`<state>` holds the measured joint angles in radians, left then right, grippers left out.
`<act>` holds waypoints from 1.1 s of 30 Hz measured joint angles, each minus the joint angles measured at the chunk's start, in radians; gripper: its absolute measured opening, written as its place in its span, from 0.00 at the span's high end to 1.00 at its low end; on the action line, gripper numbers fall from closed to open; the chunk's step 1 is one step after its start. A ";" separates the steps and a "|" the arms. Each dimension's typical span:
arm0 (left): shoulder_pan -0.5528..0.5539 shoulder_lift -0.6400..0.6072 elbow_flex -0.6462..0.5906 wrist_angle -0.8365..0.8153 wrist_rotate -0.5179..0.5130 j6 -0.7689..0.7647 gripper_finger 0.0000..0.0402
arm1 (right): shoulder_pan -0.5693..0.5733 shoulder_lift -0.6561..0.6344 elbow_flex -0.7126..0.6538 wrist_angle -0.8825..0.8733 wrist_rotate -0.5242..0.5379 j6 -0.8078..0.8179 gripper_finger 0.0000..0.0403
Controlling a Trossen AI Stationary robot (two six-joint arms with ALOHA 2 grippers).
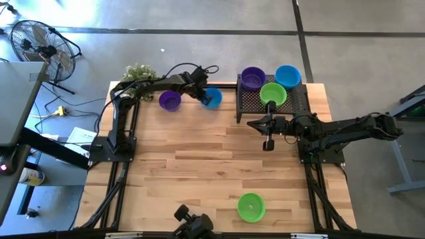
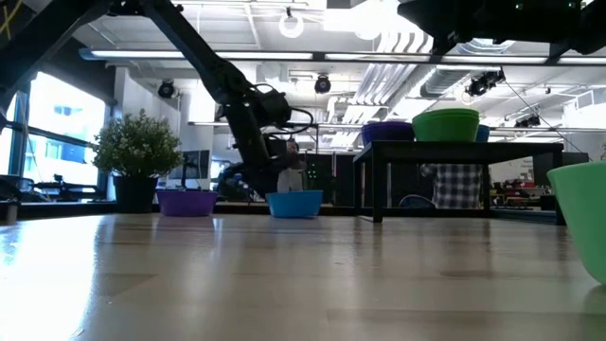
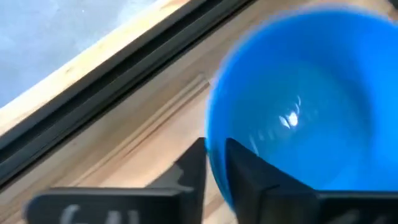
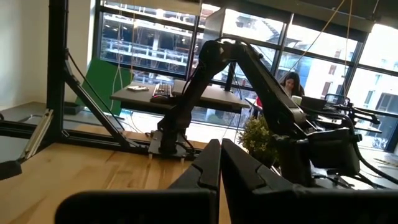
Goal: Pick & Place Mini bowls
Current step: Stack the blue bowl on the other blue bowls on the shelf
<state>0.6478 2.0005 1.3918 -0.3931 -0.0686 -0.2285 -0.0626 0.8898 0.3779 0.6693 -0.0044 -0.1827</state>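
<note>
My left gripper [image 1: 204, 95] [image 3: 214, 163] is at the far side of the table, shut on a blue mini bowl [image 1: 212, 98] [image 2: 294, 203]. A purple bowl [image 1: 170, 100] [image 2: 187, 201] stands on the table just left of it. A purple [image 1: 253, 78], a blue [image 1: 287, 76] and a green bowl [image 1: 273, 94] sit on the black wire-mesh tray [image 1: 295, 104]. Another green bowl [image 1: 251, 206] [image 2: 582, 213] stands by the near edge. My right gripper [image 1: 268, 142] [image 4: 221, 163] is shut and holds nothing, just in front of the tray. My left gripper pinches the blue bowl's rim [image 3: 216, 146] on the side toward the table's left. One finger [image 3: 249, 171] is inside the bowl and the other finger [image 3: 189, 171] is outside. The fingers come from the left. The bowl stands upright with its base on the table.
A leafy potted plant [image 1: 138, 72] [image 2: 137, 152] stands at the far left corner. The tray stands on legs [image 2: 377, 180] above the table at far right. The middle of the wooden table [image 1: 199, 166] is bare. A camera mount [image 1: 192, 222] sits at the near edge.
</note>
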 joint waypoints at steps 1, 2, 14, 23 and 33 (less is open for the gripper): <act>-0.002 0.005 0.000 0.003 -0.002 0.010 0.90 | 0.000 0.000 0.000 0.000 0.000 0.000 0.99; -0.007 0.008 0.000 0.010 -0.006 0.014 0.94 | 0.000 0.000 0.000 0.000 0.000 0.000 1.00; -0.110 -0.137 -0.009 -0.118 -0.025 0.071 0.99 | 0.001 0.000 0.000 -0.024 0.000 0.000 1.00; -0.382 -0.169 -0.043 -0.117 0.020 0.094 0.99 | 0.038 0.000 0.000 -0.022 0.001 -0.007 1.00; -0.568 -0.125 -0.093 0.153 0.015 0.036 0.99 | 0.078 0.000 0.000 -0.015 0.018 -0.028 1.00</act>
<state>0.0794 1.8758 1.2983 -0.2406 -0.0540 -0.1929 0.0156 0.8898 0.3782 0.6545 0.0136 -0.2108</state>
